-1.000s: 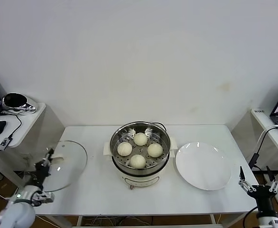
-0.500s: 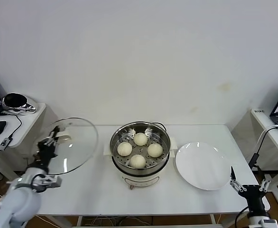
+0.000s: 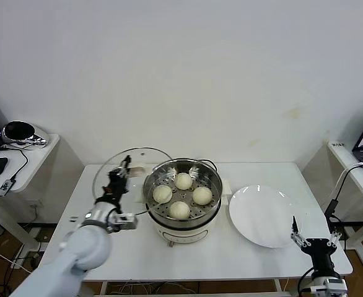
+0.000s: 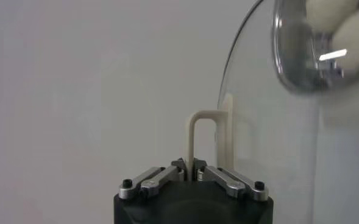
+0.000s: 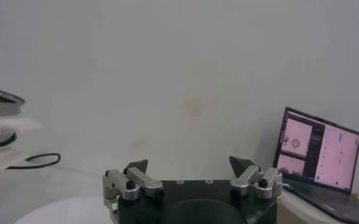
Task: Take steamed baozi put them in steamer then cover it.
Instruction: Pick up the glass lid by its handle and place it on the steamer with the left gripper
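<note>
1. The pot (image 3: 183,197) sits in the middle of the white table (image 3: 132,247), on its white base.
2. Four white buns (image 3: 180,210) lie inside the pot on the metal tray with holes.
3. The left claw (image 3: 117,177) is just left of the pot, up in the air.
4. Its fingers are squeezed tight on the cream handle (image 4: 205,137) of the glass lid (image 3: 121,174).
5. The lid is tipped up on its edge, beside the pot and not on it.
6. A white plate (image 3: 265,216) lies right of the pot.
7. The right claw (image 3: 313,237) waits low, past the plate on the side away from the pot, fingers spread wide and holding nothing.
</note>
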{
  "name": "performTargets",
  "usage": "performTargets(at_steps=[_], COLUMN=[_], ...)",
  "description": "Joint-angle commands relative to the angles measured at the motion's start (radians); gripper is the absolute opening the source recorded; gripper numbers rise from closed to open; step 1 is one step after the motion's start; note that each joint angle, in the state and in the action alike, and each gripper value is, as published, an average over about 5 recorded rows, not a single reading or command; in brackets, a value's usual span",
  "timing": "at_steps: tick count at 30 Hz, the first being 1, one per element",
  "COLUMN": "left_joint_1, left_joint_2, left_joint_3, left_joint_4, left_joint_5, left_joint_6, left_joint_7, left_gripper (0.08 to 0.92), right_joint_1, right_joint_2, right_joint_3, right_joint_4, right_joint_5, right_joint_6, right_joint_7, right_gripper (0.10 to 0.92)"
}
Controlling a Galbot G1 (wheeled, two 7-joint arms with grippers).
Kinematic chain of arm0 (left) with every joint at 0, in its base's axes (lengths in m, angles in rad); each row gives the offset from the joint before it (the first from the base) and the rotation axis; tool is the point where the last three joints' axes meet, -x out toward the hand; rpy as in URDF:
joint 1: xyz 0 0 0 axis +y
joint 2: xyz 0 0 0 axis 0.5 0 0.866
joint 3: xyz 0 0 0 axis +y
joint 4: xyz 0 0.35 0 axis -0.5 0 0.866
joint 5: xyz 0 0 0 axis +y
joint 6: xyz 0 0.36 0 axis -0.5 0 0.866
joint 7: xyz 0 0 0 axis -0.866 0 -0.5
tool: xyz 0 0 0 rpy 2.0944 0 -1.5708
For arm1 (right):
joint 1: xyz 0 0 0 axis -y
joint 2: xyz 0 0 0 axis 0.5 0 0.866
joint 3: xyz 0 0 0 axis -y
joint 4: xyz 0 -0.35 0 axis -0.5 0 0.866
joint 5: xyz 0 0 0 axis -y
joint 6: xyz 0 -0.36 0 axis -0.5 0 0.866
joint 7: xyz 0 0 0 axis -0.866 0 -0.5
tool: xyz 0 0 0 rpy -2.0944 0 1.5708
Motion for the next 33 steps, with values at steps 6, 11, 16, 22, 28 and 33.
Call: performTargets(at_steps=[6,11,16,22,28,33], left_joint_1=[-0.234,-0.222,-0.209,-0.204,-0.196,-0.187], left_joint_2=[-0.216,-0.247,-0.264,-0.279,-0.3,-0.314], left_joint_3=[0.315,0.316,0.312,0.3,0.291,0.282], left_joint_4=[0.143,0.17,0.195,0.233,0.264,0.291], left_joint_5=[0.185,0.224,0.24,0.239,0.241,0.244], left_joint_6=[0.112,0.101,0.092,0.081,0.072,0.06], left_joint_7=[0.115,0.108,0.097,0.077,0.067,0.054], left_gripper=[0.143,0.143,0.143,0.143,0.143,0.143], right_joint_1=[0.007,0.002,-0.001,-0.005,-0.01,-0.015], right_joint_2=[0.017,0.013,0.012,0.007,-0.003,-0.016], right_joint_3=[-0.015,-0.011,-0.014,-0.016,-0.014,-0.008], right_joint_4=[-0.011,-0.01,-0.013,-0.016,-0.02,-0.021], right_joint_5=[-0.059,-0.055,-0.054,-0.05,-0.045,-0.033], right_joint_6=[-0.014,-0.012,-0.007,-0.002,-0.001,-0.002], right_joint_7=[0.014,0.013,0.011,0.009,0.008,0.009], right_gripper=[0.823,0.823,0.823,0.823,0.823,0.823])
